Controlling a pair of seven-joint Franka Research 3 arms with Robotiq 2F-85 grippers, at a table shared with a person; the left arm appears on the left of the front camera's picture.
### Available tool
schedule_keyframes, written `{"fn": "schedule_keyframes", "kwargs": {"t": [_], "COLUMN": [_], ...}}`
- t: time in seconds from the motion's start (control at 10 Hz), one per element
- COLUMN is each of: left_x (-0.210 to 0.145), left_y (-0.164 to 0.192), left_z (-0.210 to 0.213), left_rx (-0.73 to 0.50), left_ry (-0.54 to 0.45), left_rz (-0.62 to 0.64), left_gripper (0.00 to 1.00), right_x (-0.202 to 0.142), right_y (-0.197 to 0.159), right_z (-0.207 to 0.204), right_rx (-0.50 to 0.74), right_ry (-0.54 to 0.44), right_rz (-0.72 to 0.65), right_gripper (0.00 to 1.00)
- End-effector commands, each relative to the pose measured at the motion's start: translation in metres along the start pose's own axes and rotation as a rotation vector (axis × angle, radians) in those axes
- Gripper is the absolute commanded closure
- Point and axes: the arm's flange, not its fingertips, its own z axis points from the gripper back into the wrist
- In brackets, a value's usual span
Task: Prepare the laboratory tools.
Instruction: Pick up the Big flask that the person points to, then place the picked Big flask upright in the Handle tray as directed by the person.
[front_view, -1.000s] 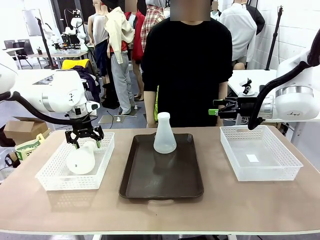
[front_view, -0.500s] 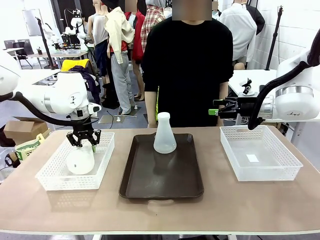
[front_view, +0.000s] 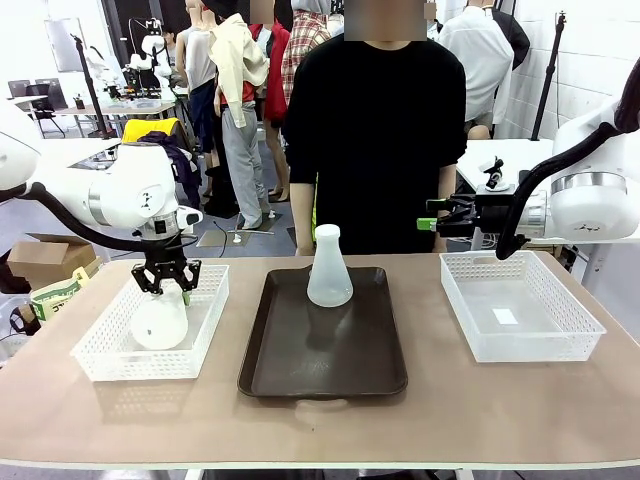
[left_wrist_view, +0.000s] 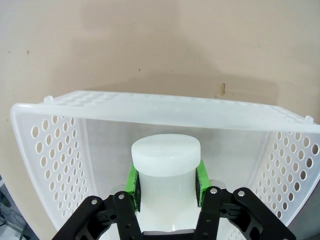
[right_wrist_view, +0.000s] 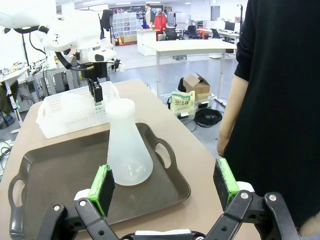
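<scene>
Frame left, the left gripper (front_view: 168, 286) clamps a flask (front_view: 160, 320) by its neck, inside the white basket (front_view: 100, 362). The right gripper (front_view: 432, 218) (centre right) hangs with jaws apart — the other flask (front_view: 329, 272) stands upright on the tray (front_view: 330, 372).

Frosted white flask (front_view: 160, 320), dark brown tray (front_view: 320, 362), white perforated basket (front_view: 100, 366), black left claw (left_wrist_view: 167, 180) with green pads (left_wrist_view: 131, 182)

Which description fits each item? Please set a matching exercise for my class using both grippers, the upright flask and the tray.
Items
1. left gripper
2. right gripper
3. upright flask
4. tray

Descriptions
A. dark brown, mid-table
B. open, holding nothing
C. stands on the tray
D. shut on the neck of the other flask

Pairs: 1-D, 2-B, 3-C, 4-A
</scene>
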Motion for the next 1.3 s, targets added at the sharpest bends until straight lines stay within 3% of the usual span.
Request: {"fn": "schedule_keyframes", "kwargs": {"t": [0.0, 1.2], "left_x": [0.0011, 0.0011], "left_y": [-0.0002, -0.0002], "left_z": [0.0009, 0.0009], "left_rx": [0.003, 0.003], "left_ry": [-0.011, -0.011], "left_rz": [-0.005, -0.005], "left_gripper": [1.0, 1.0], "right_x": [0.0003, 0.0003], "right_y": [0.0011, 0.0011], "right_z": [-0.0011, -0.0011], "right_rx": [-0.004, -0.004], "right_ry": [0.005, 0.005], "right_rz": [-0.003, -0.003], "right_gripper": [0.0, 0.0]}}
